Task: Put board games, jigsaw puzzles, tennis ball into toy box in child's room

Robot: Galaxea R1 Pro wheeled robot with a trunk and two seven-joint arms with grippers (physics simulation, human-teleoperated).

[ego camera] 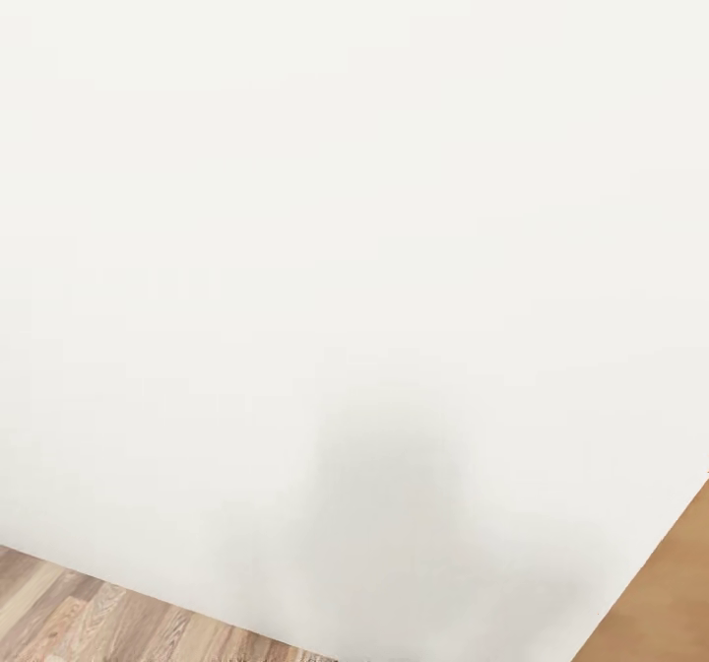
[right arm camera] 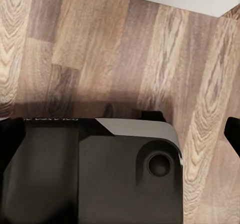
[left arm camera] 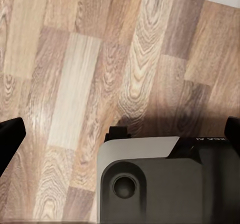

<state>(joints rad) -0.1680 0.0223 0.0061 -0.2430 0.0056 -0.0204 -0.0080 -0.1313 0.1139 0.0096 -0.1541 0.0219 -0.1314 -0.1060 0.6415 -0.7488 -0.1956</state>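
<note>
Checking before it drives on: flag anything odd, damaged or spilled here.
Nothing stands out. The head view faces a plain white wall with a soft shadow; the wood-plank floor beneath both wrist cameras looks clean and undamaged.

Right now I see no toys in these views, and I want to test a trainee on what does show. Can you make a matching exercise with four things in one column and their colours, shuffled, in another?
Things:
1. wall
2. plank floor
3. shadow on the wall
4. robot body

Colours:
A. dark grey with a pale top panel
B. plain white
C. streaky brown wood grain
D. soft pale grey, blurred at the edges

Pairs: 1-B, 2-C, 3-D, 4-A
</note>
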